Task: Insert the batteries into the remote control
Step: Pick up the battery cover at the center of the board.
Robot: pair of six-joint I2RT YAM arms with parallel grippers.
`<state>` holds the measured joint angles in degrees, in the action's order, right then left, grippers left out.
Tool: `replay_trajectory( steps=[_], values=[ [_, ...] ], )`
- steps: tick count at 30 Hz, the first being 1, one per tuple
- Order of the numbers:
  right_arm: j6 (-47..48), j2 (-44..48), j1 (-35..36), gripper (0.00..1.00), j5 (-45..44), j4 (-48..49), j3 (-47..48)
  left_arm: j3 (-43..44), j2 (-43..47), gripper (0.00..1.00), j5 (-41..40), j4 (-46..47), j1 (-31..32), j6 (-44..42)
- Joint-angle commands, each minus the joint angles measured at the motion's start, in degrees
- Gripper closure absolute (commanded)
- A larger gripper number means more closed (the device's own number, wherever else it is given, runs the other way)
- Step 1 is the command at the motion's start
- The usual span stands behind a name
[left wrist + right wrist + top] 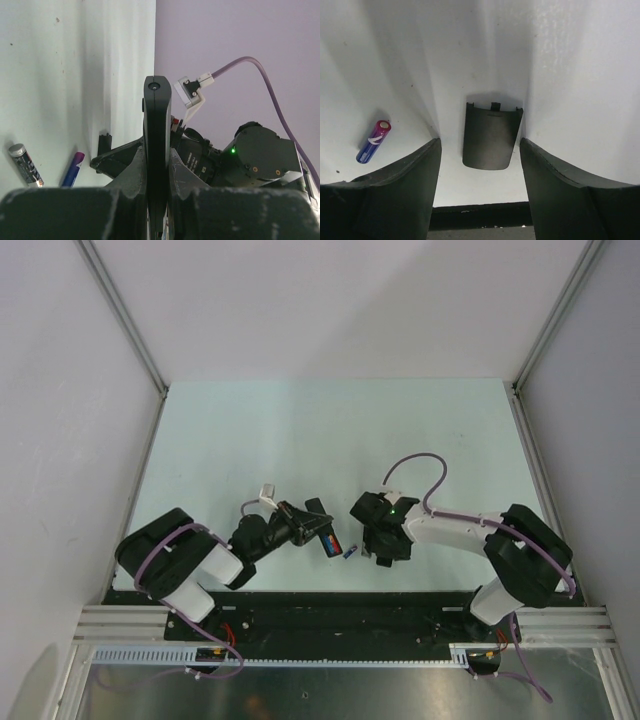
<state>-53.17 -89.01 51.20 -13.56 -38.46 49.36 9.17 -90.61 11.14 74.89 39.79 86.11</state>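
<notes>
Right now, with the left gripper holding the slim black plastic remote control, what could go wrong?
The slim black remote control is held only by the left gripper; pressing a battery in may twist it loose.
The blue cylindrical battery lies loose on the table and may roll when touched.
The flat black plastic cover lies between the jaws of the open right gripper; closing may catch it.

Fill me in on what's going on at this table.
The left end effector is shut on the remote control, holding it flat. The right end effector hangs open over the detached battery cover, which lies flat on the table. A blue battery and a silver-ended battery lie loose on the table; neither is gripped.
</notes>
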Motion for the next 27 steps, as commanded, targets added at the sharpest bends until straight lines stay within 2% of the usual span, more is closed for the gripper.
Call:
replay_trajectory(
  steps=[1, 8, 11, 22, 27],
  values=[
    [-2.73, -2.91, -0.57, 0.32, -4.02, -1.36, 0.73, -1.34, 2.54, 1.0, -0.24, 21.35, 0.2, 0.55],
    [-1.94, -5.03, -0.05, 0.45, -0.86, -1.18, 0.3, -2.14, 3.51, 1.0, -0.15, 21.35, 0.2, 0.64],
    [-1.06, -4.68, -0.66, 0.47, 0.81, -0.3, -0.67, -2.14, 3.86, 1.0, -0.06, 21.35, 0.2, 0.64],
    [1.49, -4.42, -0.75, 0.43, 3.1, 0.57, -3.22, -1.61, 2.89, 1.0, 0.11, 21.35, 0.2, 0.73],
    [2.01, -3.89, -1.45, 0.56, 5.56, 2.68, -5.5, -1.26, 2.37, 1.0, 0.29, 21.35, 0.29, 0.91]
  ],
)
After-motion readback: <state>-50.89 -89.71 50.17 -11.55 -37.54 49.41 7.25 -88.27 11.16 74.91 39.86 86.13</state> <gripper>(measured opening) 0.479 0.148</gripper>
